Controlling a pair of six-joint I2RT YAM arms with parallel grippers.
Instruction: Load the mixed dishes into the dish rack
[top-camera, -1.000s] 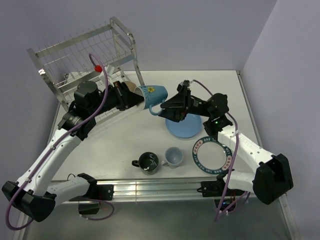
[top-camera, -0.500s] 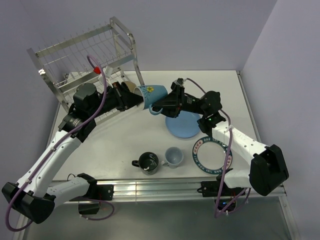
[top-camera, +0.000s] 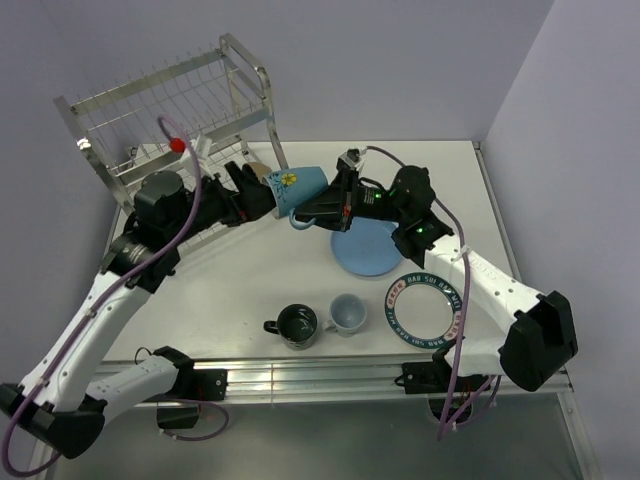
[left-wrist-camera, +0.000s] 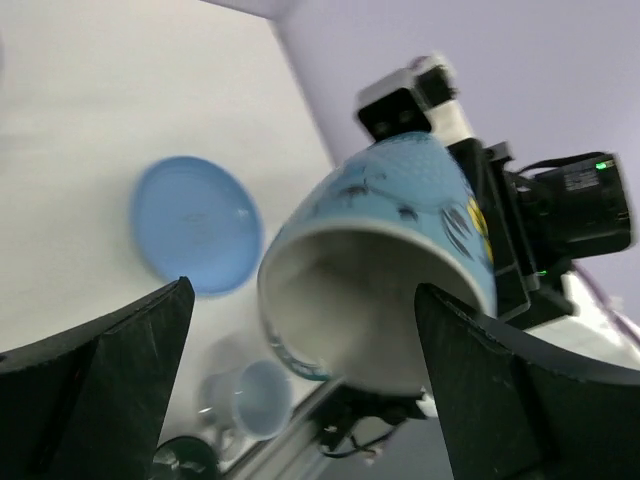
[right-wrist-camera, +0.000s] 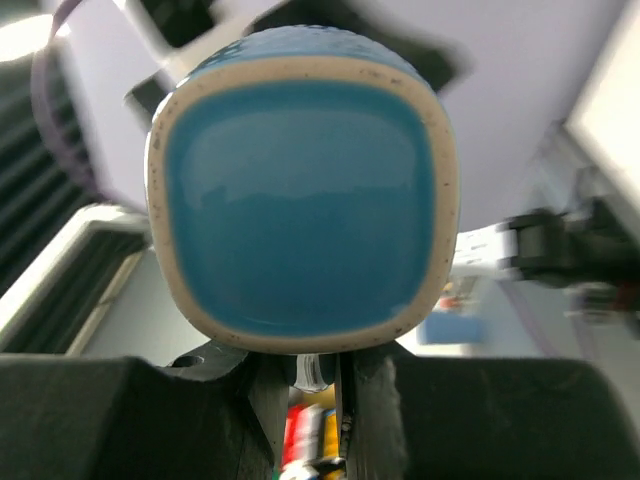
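Filling the middle of the top view: white table (top-camera: 250, 270), with bare surface wide open at centre left, between rack and cups. At upper left, on the table's far left corner: dish rack (top-camera: 170, 110) of shiny wire, upper tier open from above. Right of centre, flat on the table: light-blue plate (top-camera: 368, 255). Just below and right of it, near the table's right edge: white plate with dark lettered rim (top-camera: 425, 305).

In the air at centre of the frame, just right of the rack's front post: blue mug (top-camera: 298, 186), turned sideways, mouth toward the left. Pinched at the handle side by right gripper (top-camera: 308, 212), fingers pressed together under the mug's base in the right wrist view. Facing the mug's mouth: left gripper (top-camera: 255, 195), fingers spread wide to either side of the rim; touching or not, cannot tell.

Near the table's bottom edge: dark mug (top-camera: 298, 322), and just beside it on the right, pale cup (top-camera: 348, 313).
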